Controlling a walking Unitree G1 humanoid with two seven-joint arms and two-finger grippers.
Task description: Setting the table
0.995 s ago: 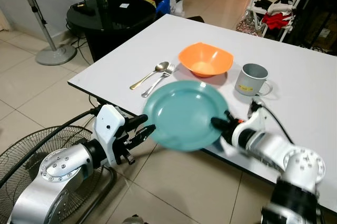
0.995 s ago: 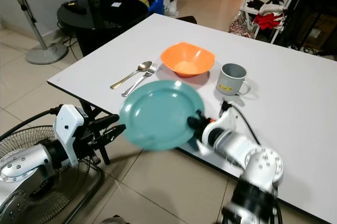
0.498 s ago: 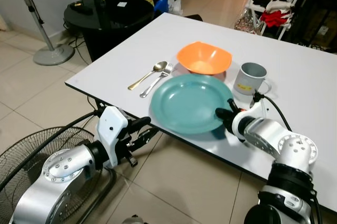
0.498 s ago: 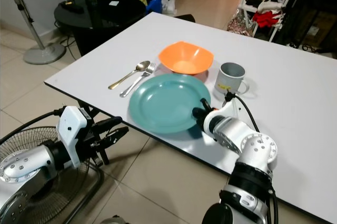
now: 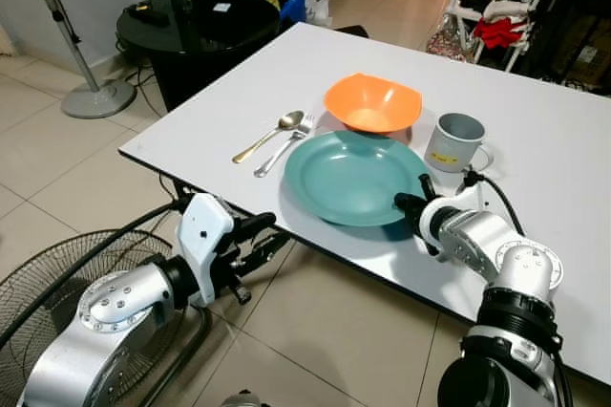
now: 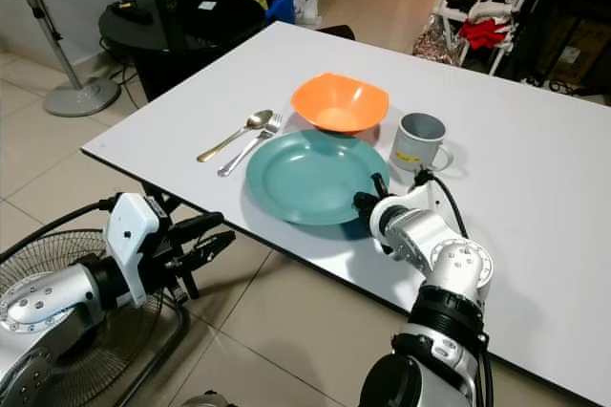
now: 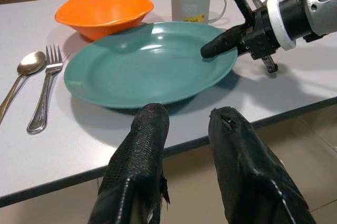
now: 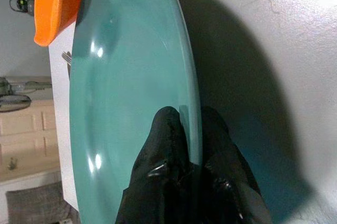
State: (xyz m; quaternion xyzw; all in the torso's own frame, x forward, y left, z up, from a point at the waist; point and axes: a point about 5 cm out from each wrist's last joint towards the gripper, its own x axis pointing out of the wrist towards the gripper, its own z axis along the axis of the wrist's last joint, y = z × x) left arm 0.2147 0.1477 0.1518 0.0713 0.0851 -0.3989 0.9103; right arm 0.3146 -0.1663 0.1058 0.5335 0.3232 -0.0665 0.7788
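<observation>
Left claw (image 5: 256, 240) hangs just off the table (image 5: 239, 101) edge, fingers slightly parted, holding nothing. The glossy teal plate (image 5: 353, 178) has moved further in since a moment ago, now beside the spoon (image 5: 272, 135) and fork (image 5: 286, 144). Right claw (image 5: 409, 204) stays pinched on its rim, one finger hidden underneath.

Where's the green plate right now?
The green plate is held just above the white table near its front edge, between the fork and the mug, its rim pinched by the right gripper.
</observation>
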